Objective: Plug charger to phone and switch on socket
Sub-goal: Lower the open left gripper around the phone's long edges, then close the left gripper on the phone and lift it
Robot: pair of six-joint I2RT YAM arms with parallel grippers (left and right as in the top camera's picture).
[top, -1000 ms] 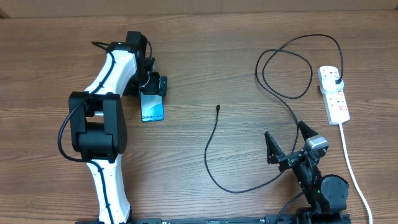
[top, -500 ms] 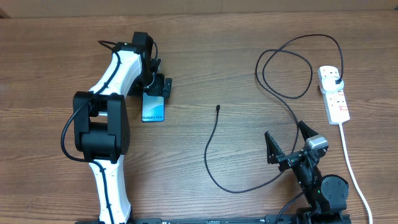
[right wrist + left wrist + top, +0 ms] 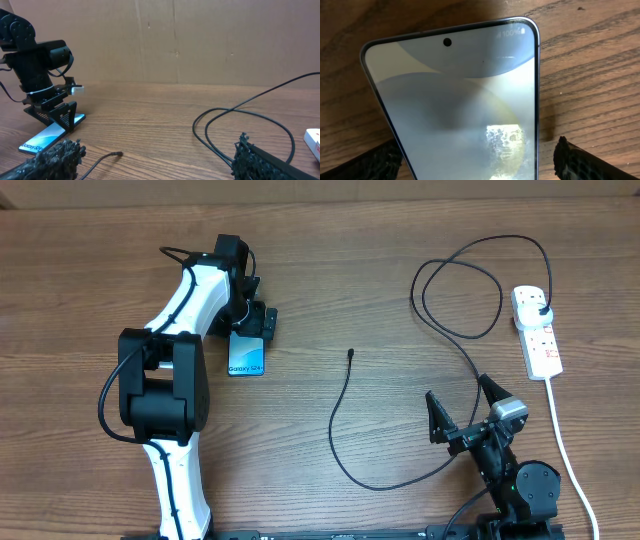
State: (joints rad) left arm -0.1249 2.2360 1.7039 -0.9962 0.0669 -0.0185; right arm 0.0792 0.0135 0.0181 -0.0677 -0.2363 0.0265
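My left fingers, apart, have edged over the slim teal-screened phone, ready to pin it; right fingers idle, apart.

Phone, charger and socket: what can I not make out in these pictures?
Phone: overhead, its far end lies under the left hand; left wrist, the bottom edge cuts it off. No port shows.
Socket: overhead, switches too small to read on or off; right wrist, only a corner at the right edge.
Charger tip: overhead, too small to tell its connector type.
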